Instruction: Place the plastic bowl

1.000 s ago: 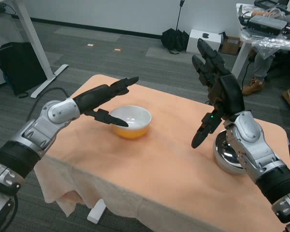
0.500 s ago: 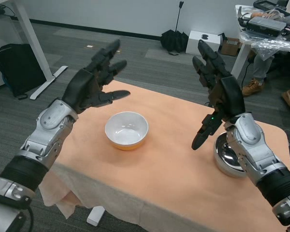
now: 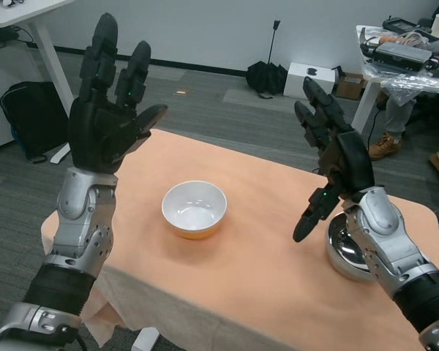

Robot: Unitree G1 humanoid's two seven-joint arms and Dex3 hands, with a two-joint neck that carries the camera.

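sitting upright on the orange-covered worktop (image 3: 263, 241), in the head view, the plastic bowl (image 3: 194, 209) lies below and to the right of the raised left hand (image 3: 108, 121), whose fingers are spread and empty. the right hand (image 3: 335, 162), likewise spread, hovers farther off, above a metal bowl (image 3: 345, 248).

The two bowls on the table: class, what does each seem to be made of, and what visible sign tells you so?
The orange bowl looks like plastic: matte orange outside, smooth white inside, only soft highlights. The silver bowl, partly behind the right forearm, looks like polished metal, probably steel: mirror-like reflections on its surface.
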